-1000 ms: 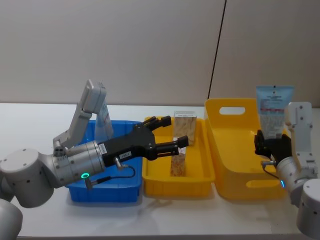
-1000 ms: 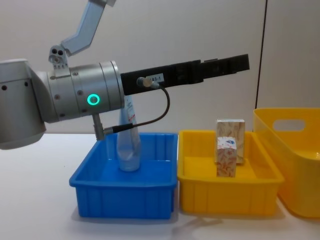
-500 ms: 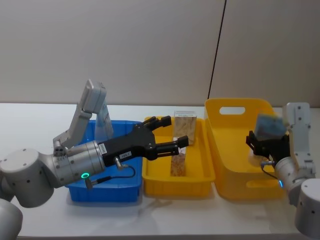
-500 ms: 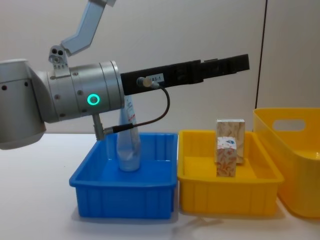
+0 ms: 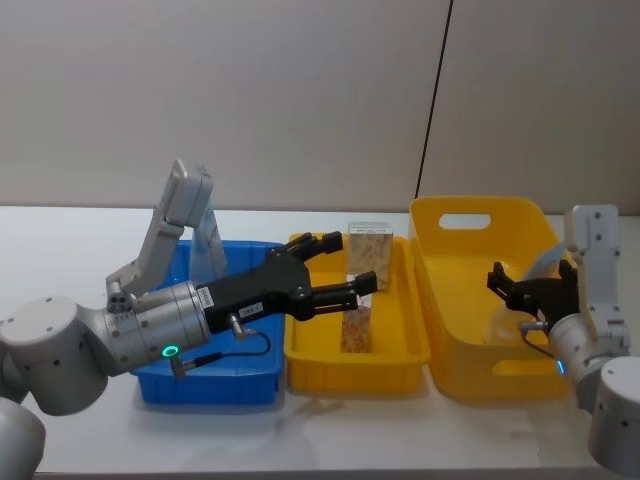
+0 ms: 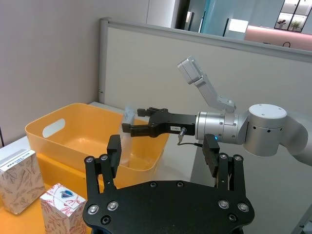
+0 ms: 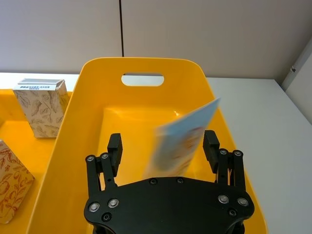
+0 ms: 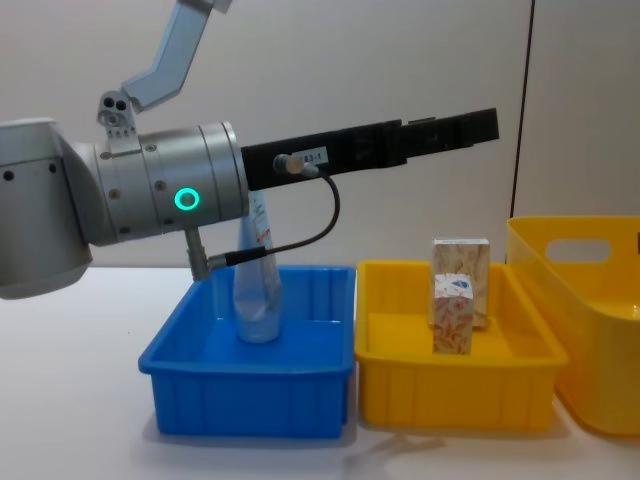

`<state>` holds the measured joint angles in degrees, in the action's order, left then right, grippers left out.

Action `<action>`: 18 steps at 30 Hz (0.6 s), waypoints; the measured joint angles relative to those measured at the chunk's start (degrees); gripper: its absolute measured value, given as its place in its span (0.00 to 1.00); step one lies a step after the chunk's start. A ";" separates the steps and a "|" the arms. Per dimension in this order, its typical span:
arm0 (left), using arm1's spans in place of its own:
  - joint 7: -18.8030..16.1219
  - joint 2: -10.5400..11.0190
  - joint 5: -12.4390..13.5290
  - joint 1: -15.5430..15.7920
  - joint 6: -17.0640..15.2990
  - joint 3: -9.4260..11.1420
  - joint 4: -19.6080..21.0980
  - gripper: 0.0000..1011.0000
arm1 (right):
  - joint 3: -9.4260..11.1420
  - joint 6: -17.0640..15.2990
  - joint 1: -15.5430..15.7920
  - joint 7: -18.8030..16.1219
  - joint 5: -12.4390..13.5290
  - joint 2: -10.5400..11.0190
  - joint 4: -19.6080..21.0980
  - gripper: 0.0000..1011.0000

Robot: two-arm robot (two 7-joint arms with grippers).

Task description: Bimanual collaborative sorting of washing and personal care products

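Right hand (image 5: pixel 503 285) spread over yellow bin (image 5: pixel 440 290), blurred tube (image 7: pixel 185 136) tilted between its fingers (image 7: pixel 115 146), unpinched. Left hand (image 5: pixel 348 262) spread above yellow tray (image 5: pixel 300 352).

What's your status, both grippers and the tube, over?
Left gripper open, hovering above the cartons in the yellow tray. Right gripper open over the yellow basket, tube tilted loose between its fingers. No obstruction seen.

blue tray (image 8: pixel 250 395): standing tube (image 8: pixel 258 290) at back, left arm overhead, front floor bare | yellow tray (image 5: pixel 305 360): front carton (image 5: pixel 355 328), back carton (image 5: pixel 369 255) mid-tray, strips free either side, left gripper (image 8: pixel 480 127) above, fingers spread | tub (image 5: pixel 450 300): right gripper (image 7: pixel 163 141) fingers apart, tilted tube (image 7: pixel 187 131) between, left side clear
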<state>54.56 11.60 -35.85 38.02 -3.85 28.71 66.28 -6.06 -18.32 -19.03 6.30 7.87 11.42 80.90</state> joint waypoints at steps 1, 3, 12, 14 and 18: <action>0.00 0.00 0.00 0.00 0.00 0.00 0.00 0.99 | 0.00 0.00 0.00 0.00 0.00 0.00 -0.01 0.99; 0.00 0.00 0.00 0.00 0.00 0.00 0.00 0.99 | 0.00 0.00 -0.01 0.00 0.00 -0.01 -0.02 0.99; 0.00 0.00 0.00 0.00 0.00 0.00 0.00 0.99 | 0.41 1.33 0.38 -0.93 0.39 -0.04 0.78 0.99; 0.00 0.00 0.00 0.00 0.00 0.00 0.00 0.99 | 0.67 2.20 0.71 -1.76 0.89 -0.03 1.47 0.99; 0.00 0.00 0.00 0.00 0.00 0.00 0.00 0.99 | 1.21 3.63 1.45 -3.38 1.94 0.04 2.82 0.99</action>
<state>54.56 11.60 -35.86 38.02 -3.85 28.71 66.28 -4.85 -14.69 -17.58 2.92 9.81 11.47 83.72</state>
